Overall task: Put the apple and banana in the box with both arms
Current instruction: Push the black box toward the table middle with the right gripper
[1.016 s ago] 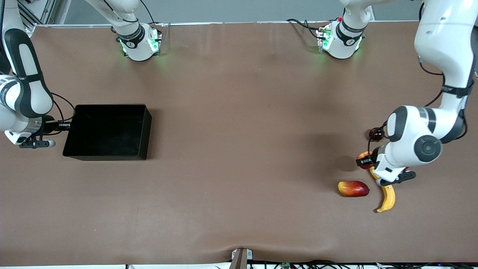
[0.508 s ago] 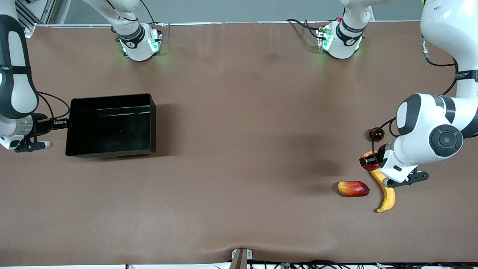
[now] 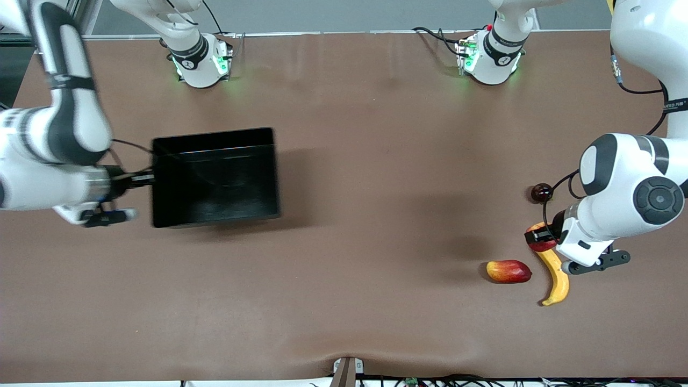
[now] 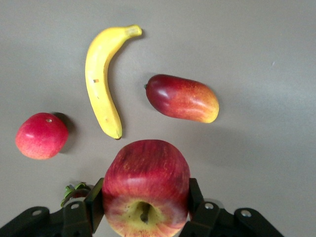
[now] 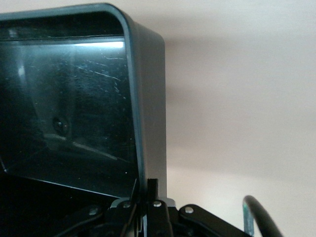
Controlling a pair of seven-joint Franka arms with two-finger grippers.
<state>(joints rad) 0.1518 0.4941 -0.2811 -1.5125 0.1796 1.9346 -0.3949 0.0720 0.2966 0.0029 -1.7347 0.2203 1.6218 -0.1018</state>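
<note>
The apple (image 4: 145, 173), red with a yellow stem dimple, is clamped in my left gripper (image 4: 145, 197), which is shut on it. In the front view the left gripper (image 3: 542, 236) holds the apple (image 3: 536, 241) over the table, above one end of the banana (image 3: 557, 277). The yellow banana (image 4: 101, 79) lies free on the table. My right gripper (image 3: 144, 179) is shut on a side wall of the black box (image 3: 215, 131); the box looks blurred and tilted. The right wrist view shows the right gripper (image 5: 146, 190) pinching the box wall (image 5: 148, 98).
A red-yellow mango-like fruit (image 3: 508, 271) lies beside the banana, toward the right arm's end; it also shows in the left wrist view (image 4: 182, 98). A pink-red round fruit (image 4: 42, 136) and a small leafy fruit (image 4: 74, 190) lie near the banana. A small dark fruit (image 3: 541, 192) sits farther from the camera.
My right gripper has lifted the box off the table and carried it toward the left arm's end. My left gripper, with the apple in it, has shifted slightly toward the left arm's end.
</note>
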